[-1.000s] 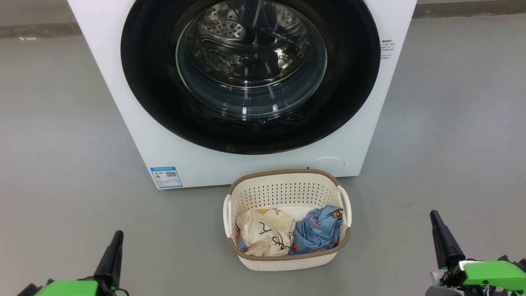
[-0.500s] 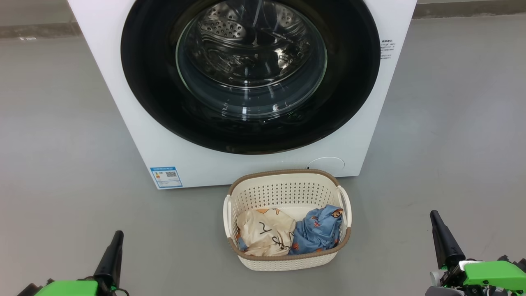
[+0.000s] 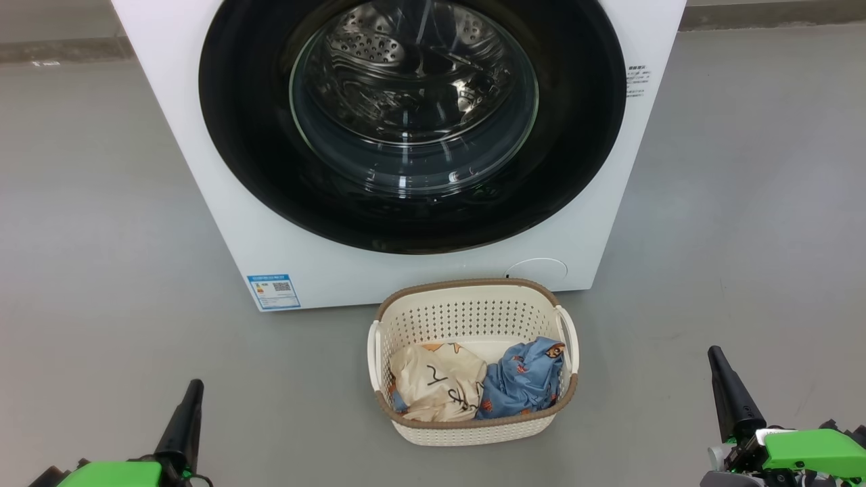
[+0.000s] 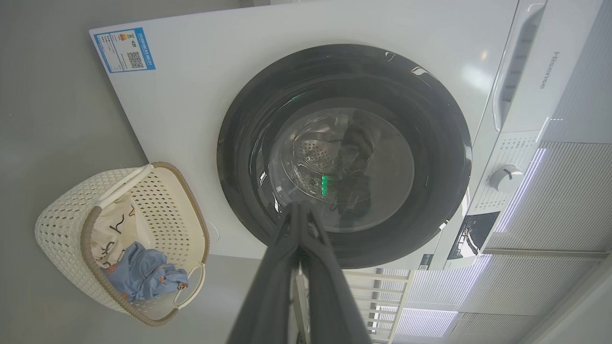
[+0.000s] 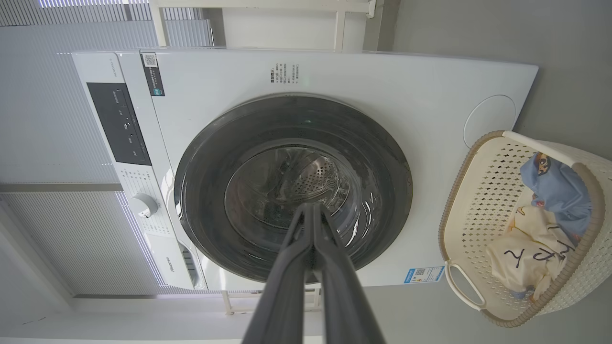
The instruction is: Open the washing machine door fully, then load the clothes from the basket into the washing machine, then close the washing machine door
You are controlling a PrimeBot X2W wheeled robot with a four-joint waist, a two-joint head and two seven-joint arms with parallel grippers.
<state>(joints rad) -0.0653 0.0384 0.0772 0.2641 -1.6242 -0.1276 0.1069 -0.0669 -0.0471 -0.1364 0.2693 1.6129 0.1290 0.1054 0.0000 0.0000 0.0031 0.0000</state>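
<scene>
The white washing machine stands ahead with its round black-rimmed door closed; the steel drum shows through the glass. In front of it on the floor sits the cream basket with the clothes inside: a cream printed garment and a blue one. My left gripper is at the lower left and my right gripper at the lower right, both shut and empty, well short of the basket. The door and basket appear in the left wrist view, the door and basket in the right wrist view.
Grey floor spreads on both sides of the machine and the basket. A blue label sticker sits at the machine's lower left corner. The control panel with a knob shows in the right wrist view.
</scene>
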